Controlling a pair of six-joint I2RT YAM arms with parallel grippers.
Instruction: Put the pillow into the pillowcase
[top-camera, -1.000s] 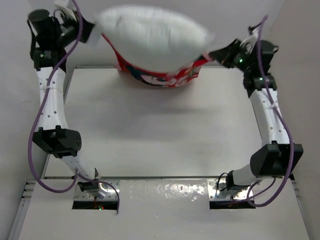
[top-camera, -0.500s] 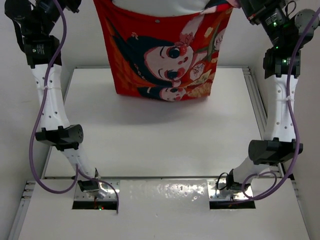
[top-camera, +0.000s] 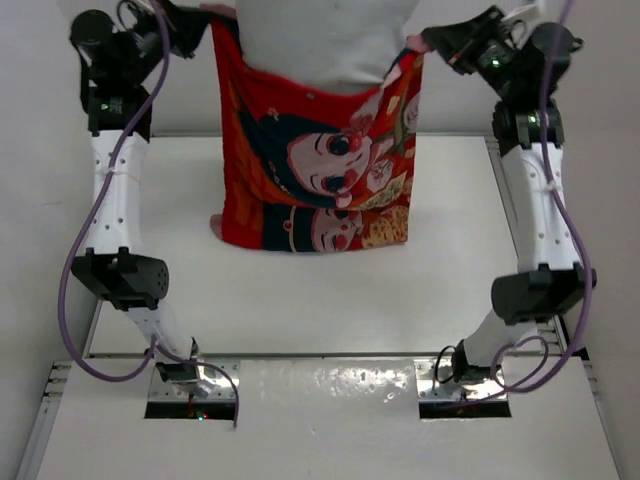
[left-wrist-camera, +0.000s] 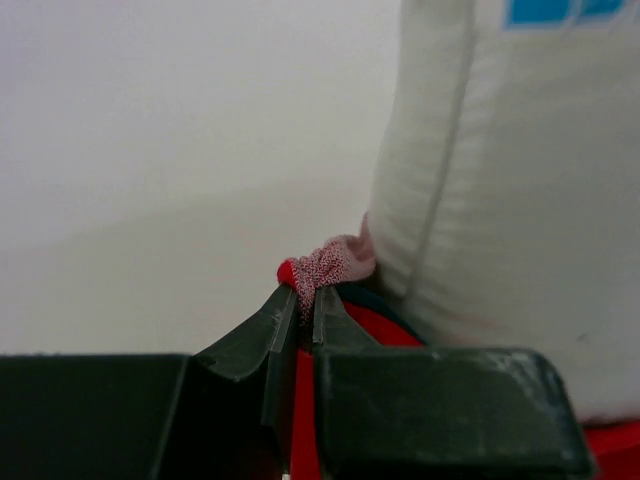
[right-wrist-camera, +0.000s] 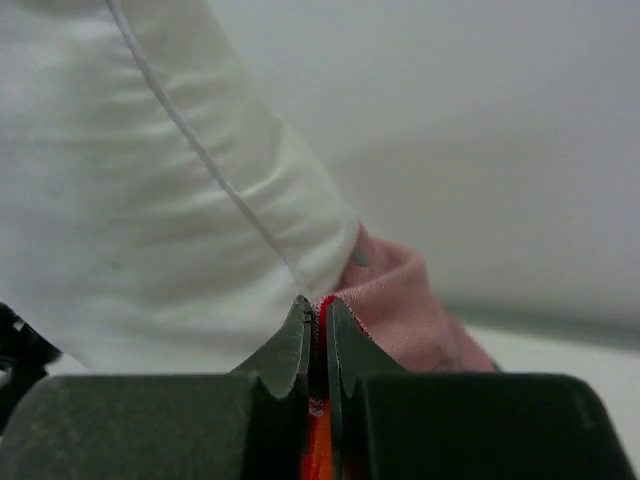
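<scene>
While the red-orange pillowcase (top-camera: 300, 190) hangs by its 2 top corners over the far half of the white table (top-camera: 300, 300), an arm stands at each side of it. At the pillowcase's upper left corner, the left gripper (left-wrist-camera: 300, 297) has its jaws pressed together on a bunched pinch of red fabric. The front of the pillowcase shows 2 cartoon children. Its lower edge reaches down to the table, though whether it touches cannot be told. Rising out of the pillowcase's open top is the plump white pillow (top-camera: 325, 40), its lower part inside the mouth and its upper part cut off by the edge of the overhead view. At the pillowcase's upper right corner, the right gripper (right-wrist-camera: 316, 310) has its jaws clamped on the hem, red outside and dull pink inside. The pillow's piped edge lies just beside that pinch.
</scene>
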